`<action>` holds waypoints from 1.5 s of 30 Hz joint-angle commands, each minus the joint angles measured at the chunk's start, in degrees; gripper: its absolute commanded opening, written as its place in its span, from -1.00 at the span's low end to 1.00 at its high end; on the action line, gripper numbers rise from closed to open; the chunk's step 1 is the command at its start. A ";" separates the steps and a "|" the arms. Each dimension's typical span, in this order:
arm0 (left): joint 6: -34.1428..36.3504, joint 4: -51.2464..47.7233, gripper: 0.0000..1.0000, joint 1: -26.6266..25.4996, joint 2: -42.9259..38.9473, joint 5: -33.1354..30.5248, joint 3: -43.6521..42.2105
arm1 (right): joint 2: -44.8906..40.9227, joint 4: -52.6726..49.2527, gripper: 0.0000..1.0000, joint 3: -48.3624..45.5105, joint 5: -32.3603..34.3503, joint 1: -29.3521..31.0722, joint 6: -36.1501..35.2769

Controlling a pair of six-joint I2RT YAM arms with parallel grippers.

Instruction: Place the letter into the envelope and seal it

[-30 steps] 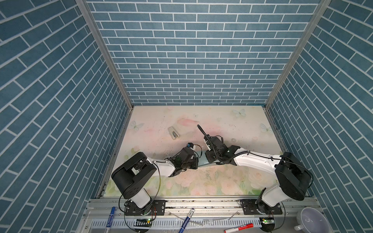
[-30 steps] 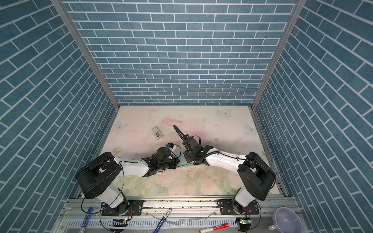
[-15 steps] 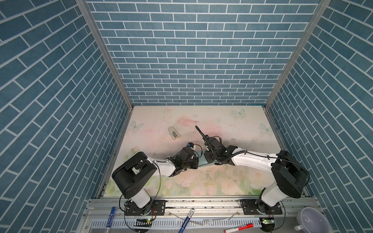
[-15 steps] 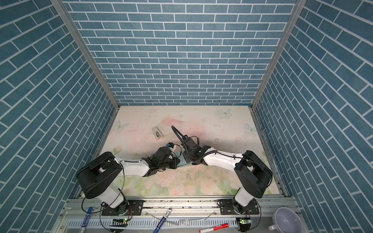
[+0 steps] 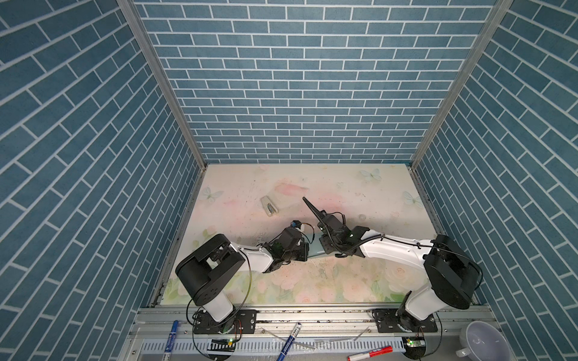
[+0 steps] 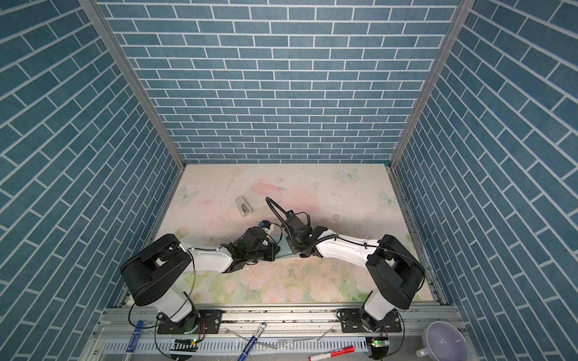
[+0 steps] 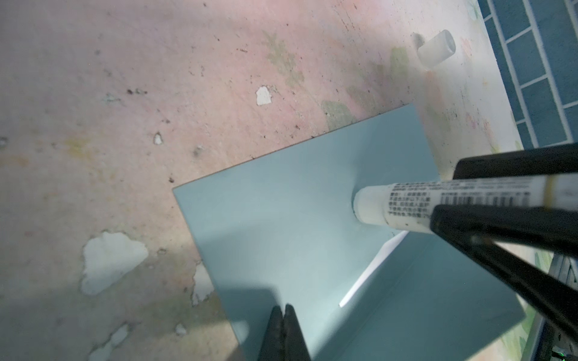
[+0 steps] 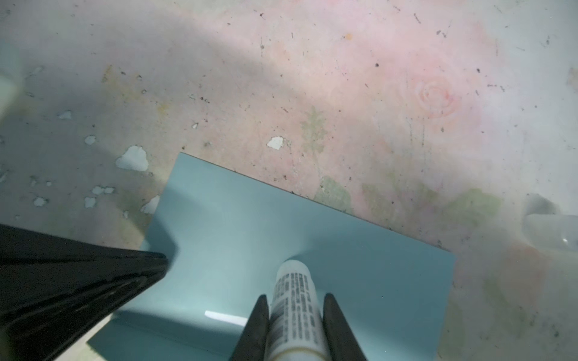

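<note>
The envelope point(image 7: 297, 218) looks smooth matt paper; the counter point(image 7: 125, 93) is chipped and scuffed; the glue tube point(image 7: 406, 203) perhaps plastic.

Far table point(image 5: 344, 187) open; grey item point(image 5: 269, 206), clear cap point(image 7: 436, 48) obstruct.

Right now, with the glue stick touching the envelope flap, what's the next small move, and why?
Probably slide the glue stick sideways along the open flap of the envelope. The right gripper clamps it with its tip on the flap, the shut left gripper seems to pin the envelope, and a sliver of the letter shows inside.
</note>
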 commanded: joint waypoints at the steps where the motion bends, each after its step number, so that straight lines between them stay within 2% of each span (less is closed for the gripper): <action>1: -0.16 -8.80 -1.00 0.36 2.60 -0.80 -1.80 | -1.20 -5.98 -1.00 -2.45 5.22 -0.95 -2.00; 15: -0.35 -8.90 -1.00 0.36 2.36 -0.72 -1.76 | -4.38 -8.23 -1.00 -7.18 6.38 -3.88 -0.34; 23: -0.34 -8.90 -1.00 0.36 2.43 -0.62 -1.67 | -5.62 -5.14 -1.00 -6.40 2.76 -4.26 -0.39; 34: -0.35 -8.41 -1.00 0.41 3.14 -0.28 -1.69 | -20.40 8.07 -1.00 -9.95 -4.26 -4.54 0.55; 38: -0.35 -8.13 -1.00 0.36 3.05 -0.25 -1.82 | -17.63 9.72 -1.00 -8.93 -7.38 -3.64 -0.39; 45: -0.48 -7.77 -1.00 0.36 2.71 -0.45 -2.33 | -7.78 9.26 -1.00 -3.38 -10.35 -0.27 -0.94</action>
